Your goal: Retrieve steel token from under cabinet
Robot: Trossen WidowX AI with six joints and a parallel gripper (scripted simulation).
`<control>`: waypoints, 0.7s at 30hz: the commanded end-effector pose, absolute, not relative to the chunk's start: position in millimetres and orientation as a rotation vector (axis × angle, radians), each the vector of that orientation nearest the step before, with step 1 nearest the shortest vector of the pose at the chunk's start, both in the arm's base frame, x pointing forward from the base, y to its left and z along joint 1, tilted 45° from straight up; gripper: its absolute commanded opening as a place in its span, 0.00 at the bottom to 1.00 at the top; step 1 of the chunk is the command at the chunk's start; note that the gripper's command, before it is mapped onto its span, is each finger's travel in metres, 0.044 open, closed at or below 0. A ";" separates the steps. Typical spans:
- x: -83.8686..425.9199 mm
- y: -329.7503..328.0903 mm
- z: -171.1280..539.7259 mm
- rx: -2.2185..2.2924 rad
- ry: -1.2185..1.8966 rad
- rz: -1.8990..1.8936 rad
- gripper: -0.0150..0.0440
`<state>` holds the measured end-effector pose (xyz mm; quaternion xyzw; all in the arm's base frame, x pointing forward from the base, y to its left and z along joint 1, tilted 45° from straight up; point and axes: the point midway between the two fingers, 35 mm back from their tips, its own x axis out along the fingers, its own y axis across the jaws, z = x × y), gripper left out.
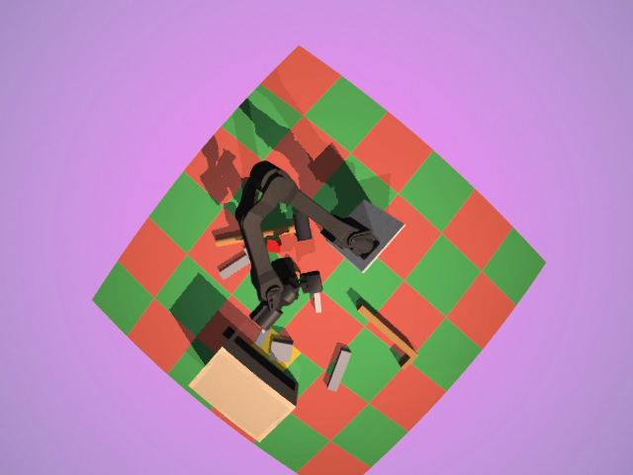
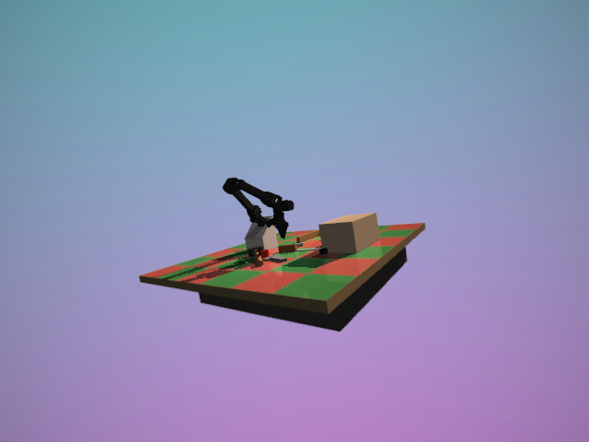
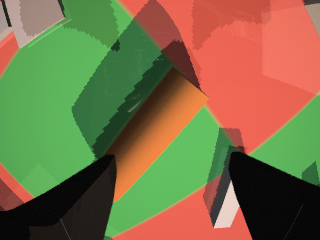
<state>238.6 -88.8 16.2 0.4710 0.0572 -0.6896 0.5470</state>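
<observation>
Table, with cabinet and loose pieces.
Cabinet: on the table, at one side. Marked area: before cabinet. Block: on marked area. Bar: near, apart from block.

The arm hides part of the gray bar; the wrist view cuts off the orange handle's lower end behind a finger.
</observation>
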 end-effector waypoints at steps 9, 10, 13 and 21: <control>238.6 -89.0 16.6 1.033 0.215 -1.609 0.71; 238.6 -89.0 16.6 1.027 0.221 -1.607 0.71; 238.6 -89.0 16.6 1.008 0.240 -1.601 0.71; 238.6 -88.9 16.5 0.959 0.289 -1.583 0.71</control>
